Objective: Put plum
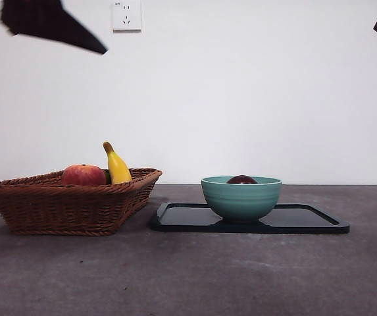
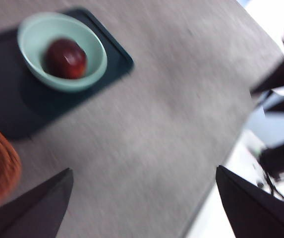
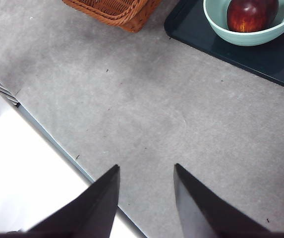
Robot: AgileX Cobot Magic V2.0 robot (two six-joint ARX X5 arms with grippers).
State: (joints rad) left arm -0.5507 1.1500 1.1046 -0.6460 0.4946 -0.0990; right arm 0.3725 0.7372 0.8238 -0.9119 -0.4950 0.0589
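The plum (image 1: 242,179), dark maroon and glossy, lies inside the teal bowl (image 1: 241,197); only its top shows over the rim in the front view. Both wrist views show it, plum (image 2: 65,58) in bowl (image 2: 94,49) and plum (image 3: 251,14) in bowl (image 3: 221,25). My left gripper (image 2: 142,198) is open, high above the bare table and well away from the bowl, and its picture is blurred. Also well clear of the bowl, my right gripper (image 3: 146,166) is open over the table near its edge. Neither holds anything.
The bowl stands on a dark tray (image 1: 306,220). Left of it is a wicker basket (image 1: 70,204) with a red-orange fruit (image 1: 83,175) and a banana (image 1: 117,166). Dark arm tips show at the front view's top corners. The table edge (image 3: 57,148) runs close to the right gripper.
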